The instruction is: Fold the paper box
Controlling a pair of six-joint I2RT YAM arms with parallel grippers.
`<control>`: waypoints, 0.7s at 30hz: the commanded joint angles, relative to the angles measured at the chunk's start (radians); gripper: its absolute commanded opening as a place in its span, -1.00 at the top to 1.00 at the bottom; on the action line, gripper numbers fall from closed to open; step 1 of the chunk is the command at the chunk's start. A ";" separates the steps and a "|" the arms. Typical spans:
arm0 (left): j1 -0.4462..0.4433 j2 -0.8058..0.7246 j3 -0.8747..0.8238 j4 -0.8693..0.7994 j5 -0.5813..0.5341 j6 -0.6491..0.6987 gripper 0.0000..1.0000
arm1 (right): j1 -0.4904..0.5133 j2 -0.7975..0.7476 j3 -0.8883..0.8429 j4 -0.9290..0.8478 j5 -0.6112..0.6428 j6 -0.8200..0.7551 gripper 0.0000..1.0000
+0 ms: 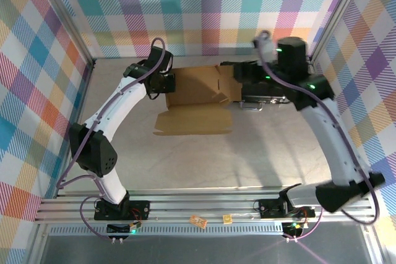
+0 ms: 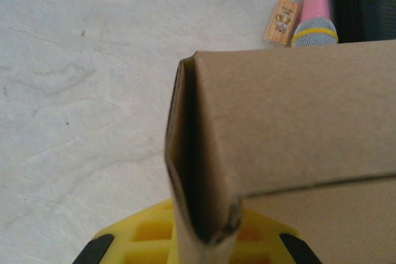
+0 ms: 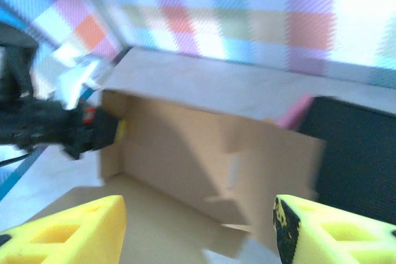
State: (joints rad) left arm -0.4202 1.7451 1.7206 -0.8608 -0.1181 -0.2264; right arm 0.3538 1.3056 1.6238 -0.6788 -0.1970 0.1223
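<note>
The paper box point(image 1: 195, 88) is brown cardboard at the table's middle back, its walls partly raised and one flap point(image 1: 192, 120) lying flat toward me. My left gripper point(image 1: 167, 83) is at the box's left end. In the left wrist view it point(image 2: 201, 239) is shut on a folded wall of the box point(image 2: 278, 122), pinched between yellow pads. My right gripper point(image 1: 238, 88) hovers at the box's right end. Its yellow fingers point(image 3: 74, 227) stand wide apart, open, with nothing between them, facing the inside of the box point(image 3: 185, 153).
A black case point(image 1: 263, 97) lies right of the box, under my right arm. A pink microphone point(image 2: 315, 4) and a small wooden block point(image 2: 281, 21) lie behind the box. Plaid walls close in the back and sides. Two small tags point(image 1: 198, 221) sit on the front rail.
</note>
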 commanded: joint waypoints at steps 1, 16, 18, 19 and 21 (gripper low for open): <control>0.006 0.010 0.046 -0.052 0.072 0.022 1.00 | -0.064 -0.023 -0.238 0.181 -0.208 -0.056 -0.23; 0.014 0.033 0.077 -0.099 0.146 0.064 1.00 | -0.193 0.136 -0.341 0.255 -0.422 -0.249 -0.18; 0.014 0.034 0.080 -0.096 0.149 0.062 1.00 | -0.190 0.172 -0.314 0.230 -0.442 -0.236 -0.04; 0.014 0.036 0.082 -0.098 0.149 0.062 1.00 | -0.189 0.182 -0.309 0.228 -0.444 -0.229 0.02; 0.014 0.043 0.087 -0.099 0.150 0.061 1.00 | -0.180 0.196 -0.300 0.216 -0.430 -0.228 0.15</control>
State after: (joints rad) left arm -0.4156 1.7771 1.7752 -0.9421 0.0105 -0.1699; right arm 0.1646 1.4769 1.2991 -0.4522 -0.5823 -0.0906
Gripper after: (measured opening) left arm 0.086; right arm 0.435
